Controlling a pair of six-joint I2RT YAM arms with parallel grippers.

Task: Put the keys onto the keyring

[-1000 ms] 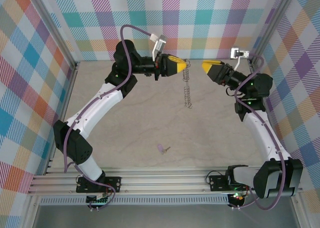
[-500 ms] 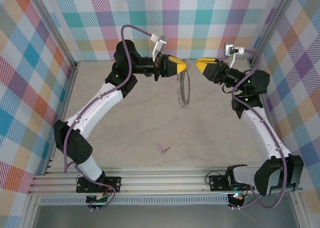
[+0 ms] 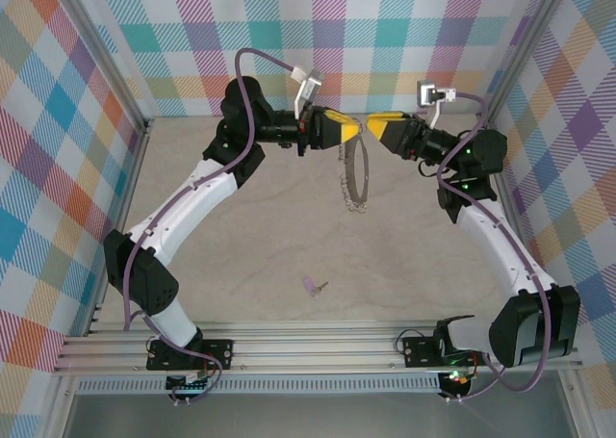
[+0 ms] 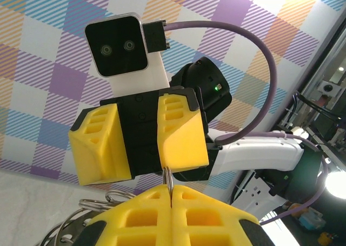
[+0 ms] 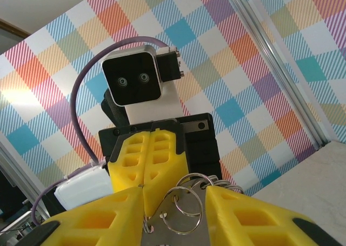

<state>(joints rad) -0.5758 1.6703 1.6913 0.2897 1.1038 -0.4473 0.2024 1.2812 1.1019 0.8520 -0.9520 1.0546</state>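
The keyring [image 3: 352, 180], a thin grey hoop fringed with small silvery rings, hangs above the table from my left gripper [image 3: 357, 127], which is shut on its top. In the left wrist view the hoop's wire [image 4: 170, 177] is pinched between my shut yellow fingers. My right gripper [image 3: 372, 128] faces the left one tip to tip. Its jaws stand apart on either side of the keyring's small rings and plate [image 5: 186, 209]. The key [image 3: 310, 285], lilac-headed with a short grey blade, lies on the table in front, far from both grippers.
The plaid back wall [image 3: 385, 43] is close behind both grippers. Metal frame posts [image 3: 144, 130] stand at the table's back corners. The rail [image 3: 308, 347] with the arm bases runs along the near edge.
My right gripper has moved left to the left gripper's tips and its jaws have narrowed. The hanging keyring has turned slightly. The left arm and the key have stayed put.
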